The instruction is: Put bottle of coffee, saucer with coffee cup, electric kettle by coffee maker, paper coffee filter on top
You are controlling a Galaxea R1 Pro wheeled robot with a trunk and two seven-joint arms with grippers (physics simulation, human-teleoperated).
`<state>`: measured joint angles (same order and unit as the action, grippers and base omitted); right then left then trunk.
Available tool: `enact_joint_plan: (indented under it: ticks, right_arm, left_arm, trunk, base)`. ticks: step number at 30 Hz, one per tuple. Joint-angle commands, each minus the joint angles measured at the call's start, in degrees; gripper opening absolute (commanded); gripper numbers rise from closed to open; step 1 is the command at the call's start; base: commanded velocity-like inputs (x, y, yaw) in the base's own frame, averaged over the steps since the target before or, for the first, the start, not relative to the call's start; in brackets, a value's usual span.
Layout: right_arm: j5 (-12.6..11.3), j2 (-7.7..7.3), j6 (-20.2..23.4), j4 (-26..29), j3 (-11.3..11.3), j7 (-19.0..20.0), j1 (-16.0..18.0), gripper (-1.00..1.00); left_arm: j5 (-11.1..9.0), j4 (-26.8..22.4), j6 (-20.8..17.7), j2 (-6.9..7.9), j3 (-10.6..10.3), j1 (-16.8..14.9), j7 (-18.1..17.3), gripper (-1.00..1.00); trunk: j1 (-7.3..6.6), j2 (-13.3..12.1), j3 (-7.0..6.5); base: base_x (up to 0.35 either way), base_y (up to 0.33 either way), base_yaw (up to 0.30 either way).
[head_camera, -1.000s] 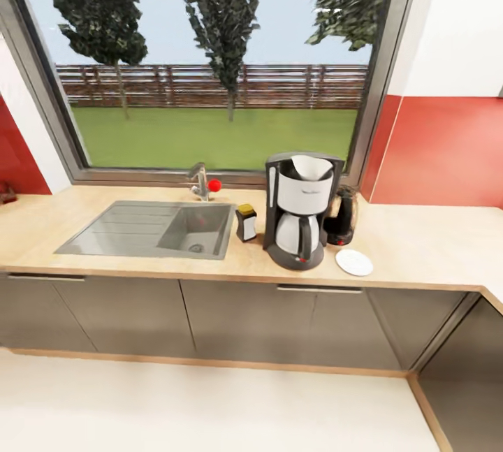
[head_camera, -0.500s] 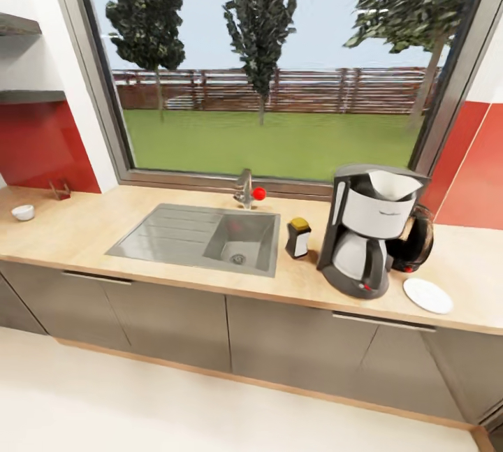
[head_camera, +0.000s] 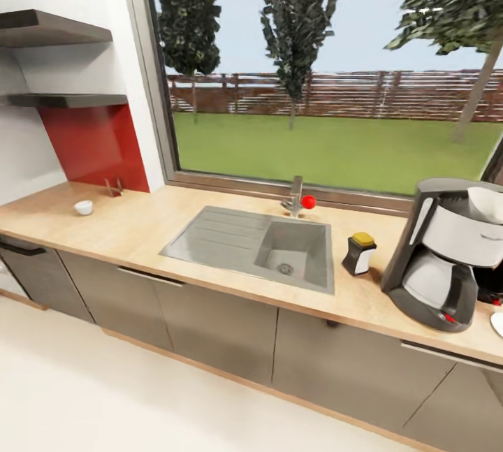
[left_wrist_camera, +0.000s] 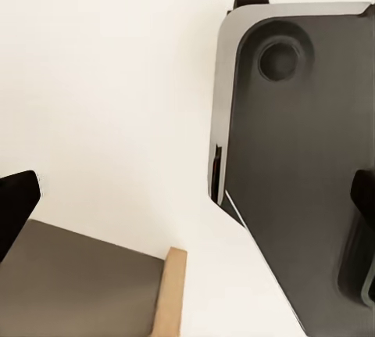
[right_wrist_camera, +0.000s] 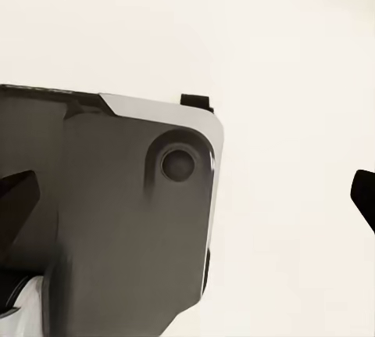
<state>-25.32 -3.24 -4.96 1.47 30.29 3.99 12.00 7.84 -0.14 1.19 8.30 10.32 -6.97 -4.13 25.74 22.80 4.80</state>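
The coffee maker stands on the countertop at the head view's right edge, with the white paper coffee filter sitting in its top. Just left of it is the bottle of coffee with its yellow cap. A dark sliver of the electric kettle shows behind the machine, and the saucer is cut off by the frame edge. The small white coffee cup sits far left on the counter. My left gripper and right gripper are both open, hanging over pale floor and my dark base.
An inset steel sink with a red-knobbed faucet lies between cup and bottle. Two dark wall shelves hang at upper left. A small dark stand is near the cup. Grey cabinets front the counter.
The whole head view has swung left: the coffee maker group slid to the right edge, and the shelves and cup came into view. Nothing on the counter has moved.
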Motion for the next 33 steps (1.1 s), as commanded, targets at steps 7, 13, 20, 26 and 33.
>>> enact_joint_plan:
  ticks: [7,13,20,26,33]
  right_arm:
    - [-0.61,-0.01,-0.22,-0.06,0.39,0.23,0.04,1.00]
    - [-0.61,0.06,-0.22,-0.06,0.40,0.23,0.04,1.00]
    - [-0.61,0.07,-0.22,-0.06,0.40,0.23,0.04,1.00]
    - [-0.61,0.07,-0.22,-0.06,0.40,0.23,0.04,1.00]
    - [-0.61,0.07,-0.22,-0.06,0.39,0.23,0.04,1.00]
  left_arm:
    - [0.59,0.05,0.04,0.16,0.49,-0.06,-0.20,1.00]
    - [0.59,0.05,0.04,0.22,0.49,-0.06,-0.19,1.00]
    - [0.59,0.05,0.13,0.07,0.49,-0.06,-0.20,1.00]
    - [0.59,0.05,0.12,0.07,0.49,-0.06,-0.18,1.00]
    - [0.59,0.05,0.13,0.13,0.49,-0.06,-0.18,1.00]
  trunk:
    - [0.04,0.12,-0.24]
    - [0.04,0.12,-0.55]
    - [0.04,0.12,-0.91]
    - [0.04,0.12,-1.23]
    - [0.04,0.12,-1.59]
  base:
    - [0.097,0.329,0.244]
    - [0.106,0.329,0.244]
    - [0.102,0.329,0.244]
    - [0.106,0.329,0.244]
    - [0.108,0.329,0.244]
